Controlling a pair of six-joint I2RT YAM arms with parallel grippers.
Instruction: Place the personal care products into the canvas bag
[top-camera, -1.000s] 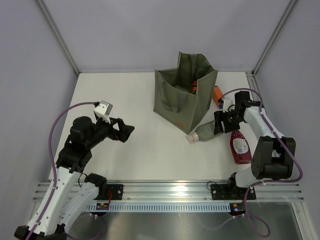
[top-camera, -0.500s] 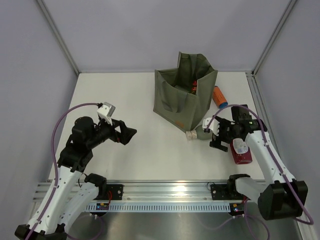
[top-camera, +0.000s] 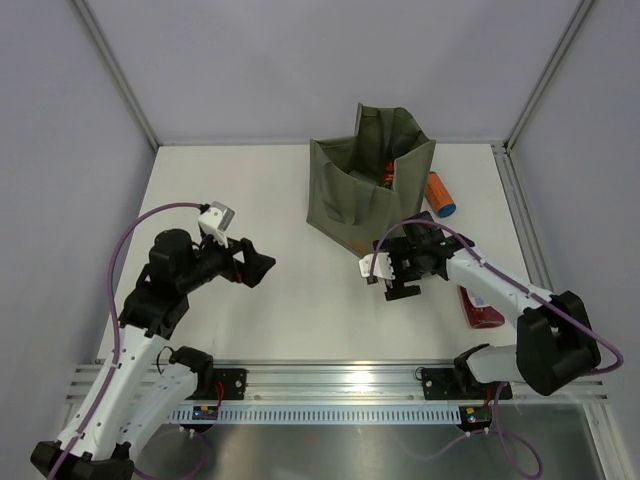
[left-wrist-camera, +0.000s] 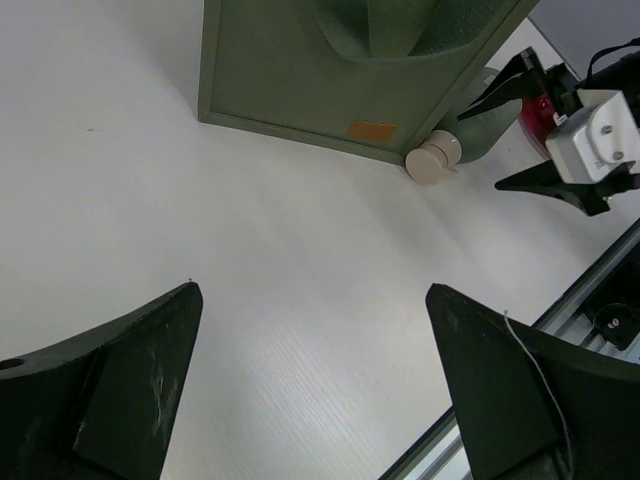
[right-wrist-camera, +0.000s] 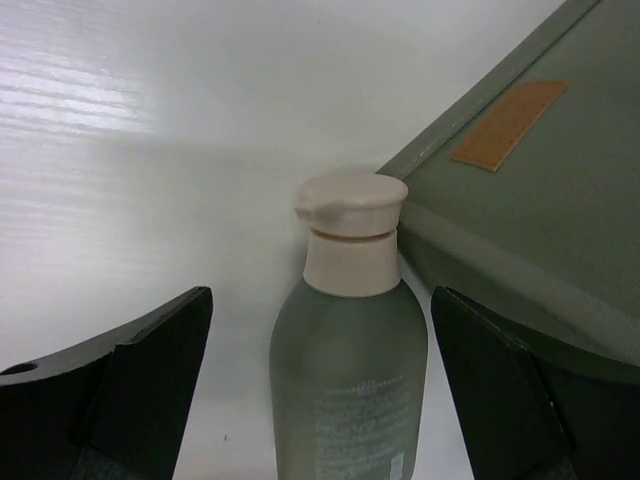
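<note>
Desk (top-camera: 250, 200): white, smooth, slightly glossy. Expect anything round to skid or roll on it. There's bare room left of the canvas bag (top-camera: 365, 195) and on its near side. Grey walls (top-camera: 300, 70) close in behind it and to its right.

That bag: olive, soft fabric, standing with its top open, an orange-red item (top-camera: 385, 176) already inside. I'd judge it light and floppy. Nudge a wall and it will shift or cave, so don't lean on it.

Left tool (top-camera: 256, 266): wide, empty, hovering well left of the bag.

Right tool (right-wrist-camera: 320, 296): wide, holding nothing, at the bag's near face. One jaw sits each side of the grey-green bottle (right-wrist-camera: 348, 345), with no contact in the wrist view.

Grey-green bottle: on its side along the foot of the bag's near face. The beige cap (right-wrist-camera: 352, 205) points away from the tool, near the bag's orange patch (right-wrist-camera: 506, 124). Can't tell whether it touches the fabric. Probably stiff plastic, slick, moderate weight; fill level isn't readable. Take it across the widest part of the body, not the neck or cap. Tight spot: the bag-side jaw has little gap between bottle and fabric.

Dark red bottle (top-camera: 482, 306): lying flat on the bag's near-right side, partly under your right arm (top-camera: 500, 290).

Orange bottle (top-camera: 439, 194): blue cap, lying just right of the bag. I'd guess both handle much the same.
</note>
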